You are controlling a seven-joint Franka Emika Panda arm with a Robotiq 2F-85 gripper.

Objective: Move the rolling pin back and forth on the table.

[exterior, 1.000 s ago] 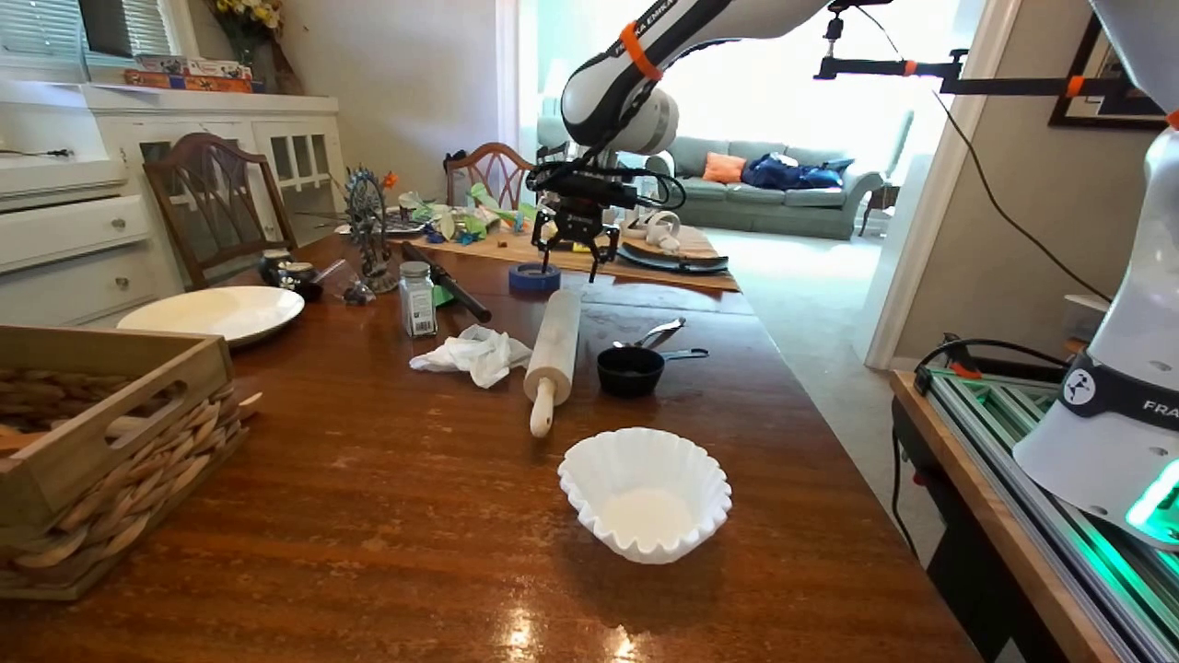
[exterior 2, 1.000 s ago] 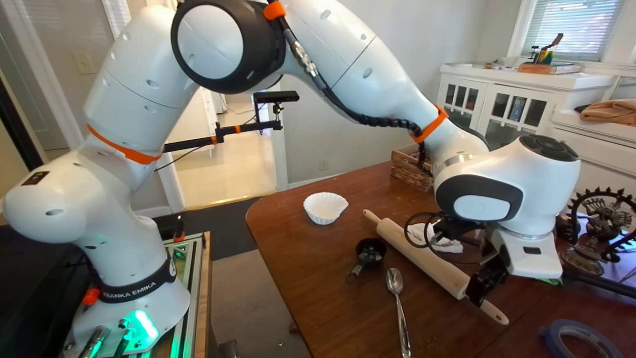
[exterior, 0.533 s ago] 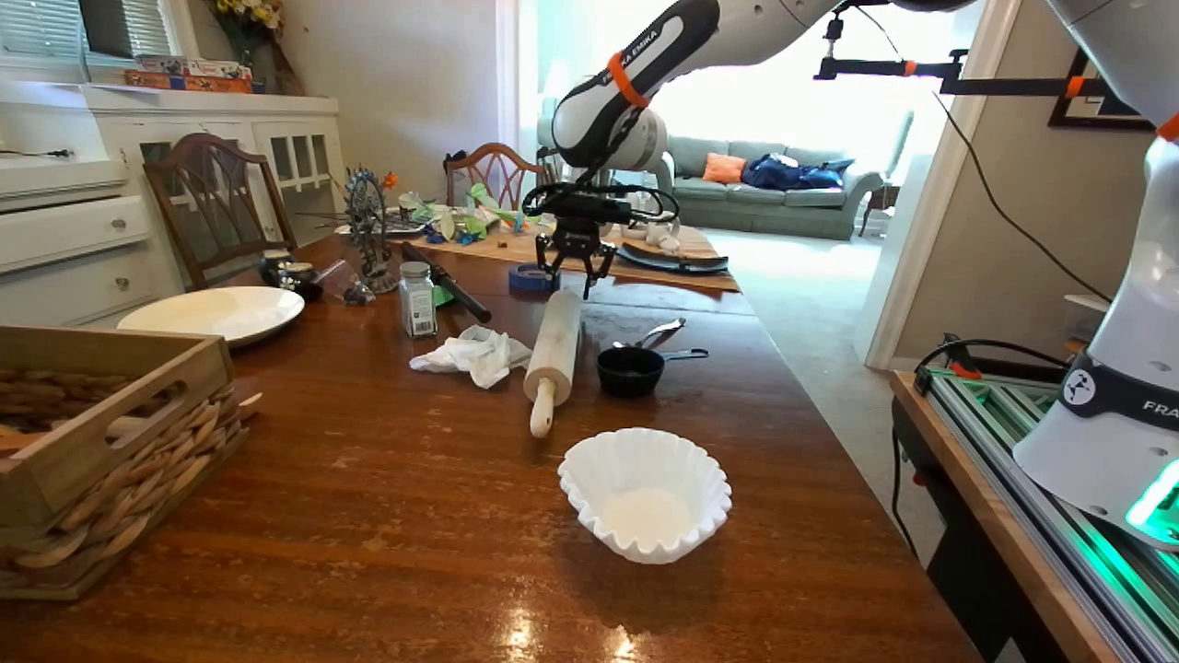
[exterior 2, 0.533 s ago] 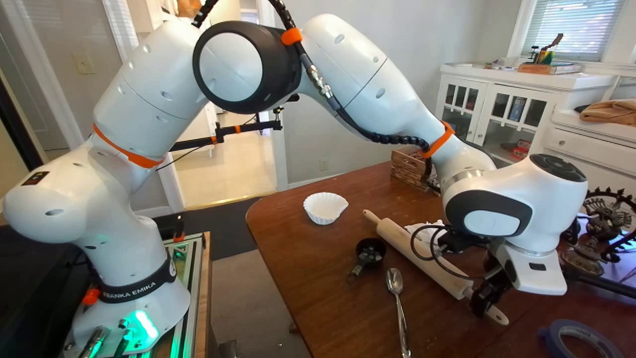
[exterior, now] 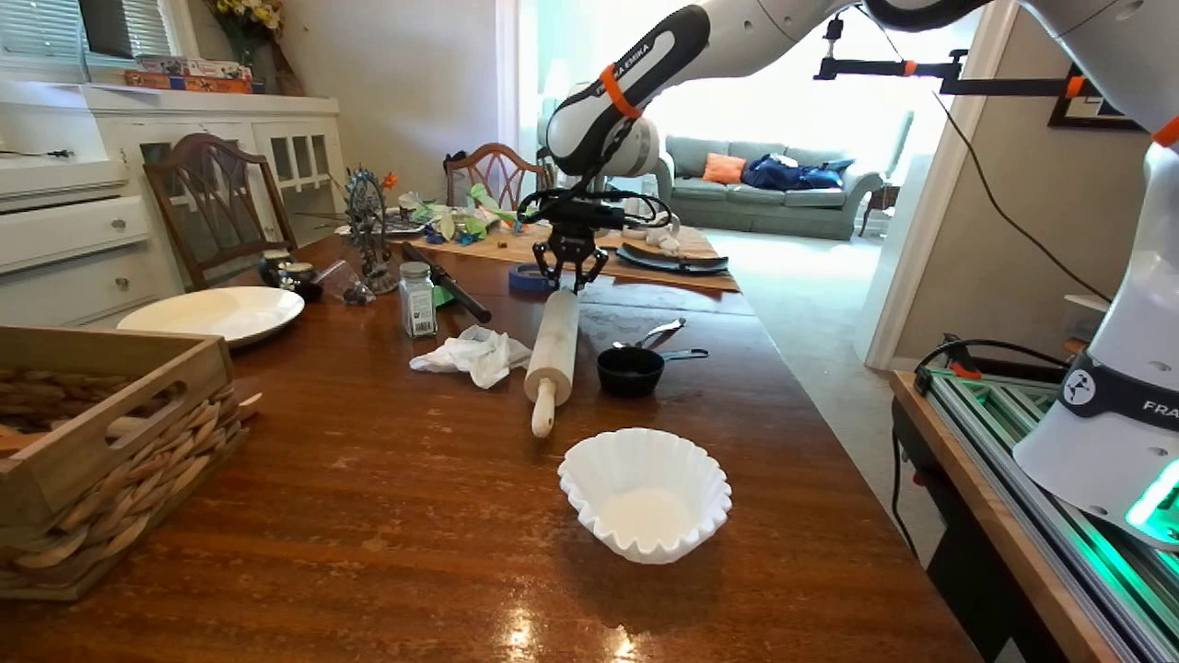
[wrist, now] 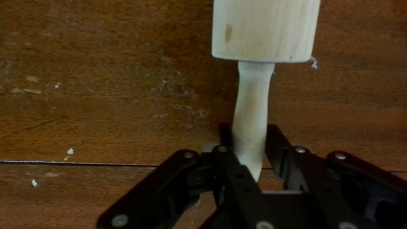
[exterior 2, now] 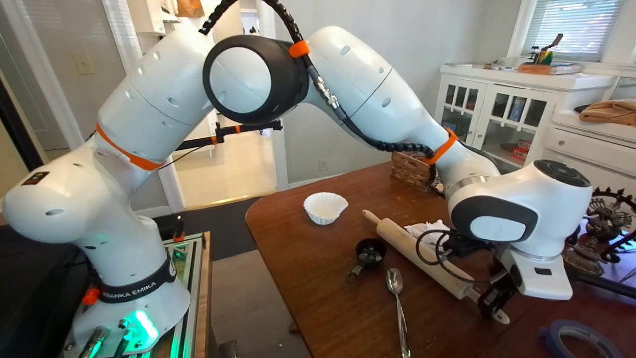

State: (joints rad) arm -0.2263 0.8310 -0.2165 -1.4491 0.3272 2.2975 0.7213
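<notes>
"Three things flank the rolling pin (exterior: 554, 345) on the table (exterior: 414, 516): which?"

"A white cloth (exterior: 477, 355) lies just beside it; on its opposite side, a black pan (exterior: 631, 373) and a spoon (exterior 2: 400, 313), both near. A white bowl (exterior: 645, 460) sits off its free handle, blue tape (exterior 2: 552, 338) off the other."

"And your gripper (wrist: 249, 135)?"

"I have its jaws closing on that other handle, as the wrist view shows."

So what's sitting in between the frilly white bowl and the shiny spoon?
A small black pan with a handle. It sits on the table between the fluted white bowl and the metal spoon. Both exterior views show it.
</notes>
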